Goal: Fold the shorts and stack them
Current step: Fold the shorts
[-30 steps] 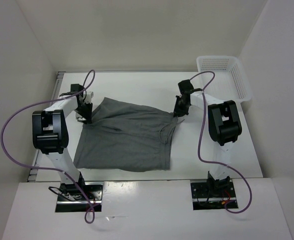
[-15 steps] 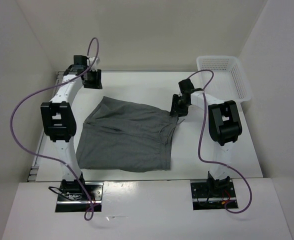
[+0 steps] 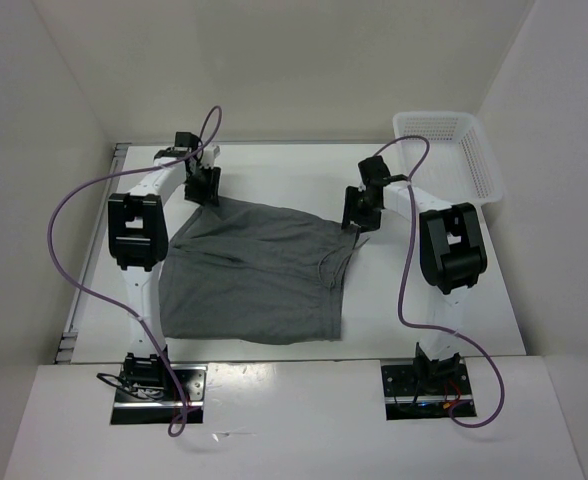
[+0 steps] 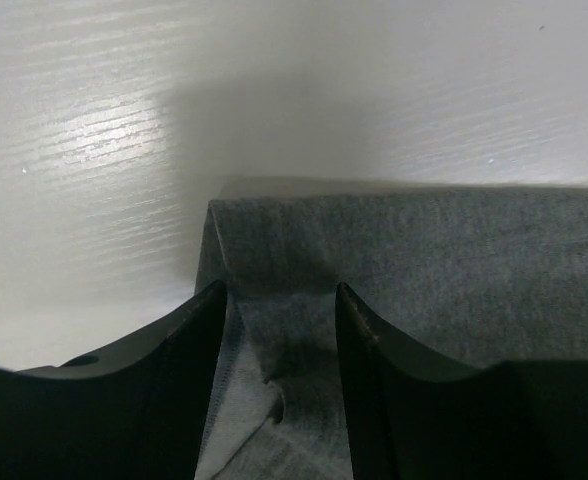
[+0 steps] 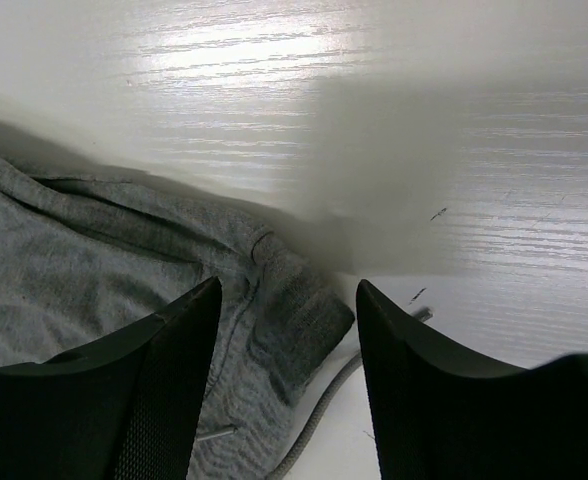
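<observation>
One pair of shorts (image 3: pixel 254 275) is lying on one table (image 3: pixel 374 310). One basket (image 3: pixel 486 165) is sitting far right. Two arms are reaching in, left arm (image 3: pixel 139 235) and right arm (image 3: pixel 452 245), trailing two cables, left cable (image 3: pixel 54 240) and right cable (image 3: pixel 403 285).

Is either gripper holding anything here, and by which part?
Nothing is held. Both stand open: the left gripper over the shorts' far left corner, the right gripper over their right corner.
</observation>
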Robot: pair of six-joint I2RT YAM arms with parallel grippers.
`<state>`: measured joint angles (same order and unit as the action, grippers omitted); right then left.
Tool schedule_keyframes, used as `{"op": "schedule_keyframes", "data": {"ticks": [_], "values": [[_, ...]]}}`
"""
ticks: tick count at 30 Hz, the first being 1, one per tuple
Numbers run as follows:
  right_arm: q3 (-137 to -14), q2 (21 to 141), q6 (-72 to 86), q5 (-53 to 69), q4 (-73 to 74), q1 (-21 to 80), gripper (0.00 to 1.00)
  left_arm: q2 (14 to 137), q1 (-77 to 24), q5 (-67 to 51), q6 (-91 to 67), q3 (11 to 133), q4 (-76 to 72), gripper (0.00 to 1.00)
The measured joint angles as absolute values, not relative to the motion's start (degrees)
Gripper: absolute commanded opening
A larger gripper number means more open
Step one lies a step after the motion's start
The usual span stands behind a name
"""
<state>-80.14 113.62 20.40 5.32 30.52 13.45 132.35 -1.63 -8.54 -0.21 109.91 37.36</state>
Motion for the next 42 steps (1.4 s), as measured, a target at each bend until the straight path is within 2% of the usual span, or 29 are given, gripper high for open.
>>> {"op": "schedule_keyframes", "data": {"ticks": [4, 9, 10, 17, 25, 29, 34, 36, 42], "values": [[-80.14, 113.62, 19.86, 5.41, 30.68, 13.45, 0.5, 132.35, -1.54, -8.05, -0.19, 109.1, 37.3, 0.38], [-80.14, 113.62, 19.35, 6.0, 30.96, 13.45, 0.24, 132.35, -1.48, -8.58, -0.14, 109.06, 37.21, 0.15], [-80.14, 113.62, 19.35, 6.26, 30.98, 13.45, 0.16, 132.35, -1.48, -8.75, -0.25, 109.06, 37.17, 0.09], [-80.2, 113.62, 19.4, 6.94, 31.05, 13.45, 0.0, 132.35, -1.48, -9.21, -0.19, 109.08, 35.51, 0.02], [-84.4, 113.62, 18.72, 6.94, 32.69, 13.21, 0.0, 132.05, -1.48, -8.82, -0.21, 112.38, 34.17, 0.02], [-88.9, 113.6, 18.22, 6.83, 33.01, 12.34, 0.0, 130.85, -1.26, -8.8, -0.21, 117.95, 33.93, 0.08], [-90.78, 111.44, 17.43, 6.46, 32.6, 11.57, 0.0, 127.33, -1.26, -9.19, -0.23, 123.81, 33.87, 0.09], [-90.59, 110.1, 17.21, 6.76, 32.25, 11.57, 0.0, 125.08, -1.26, -9.28, -0.21, 123.5, 34.15, 0.1], [-83.18, 102.08, 16.56, 8.34, 29.26, 11.7, 0.0, 115.24, -1.23, -9.32, -0.16, 110.59, 34.98, 0.02]]}}
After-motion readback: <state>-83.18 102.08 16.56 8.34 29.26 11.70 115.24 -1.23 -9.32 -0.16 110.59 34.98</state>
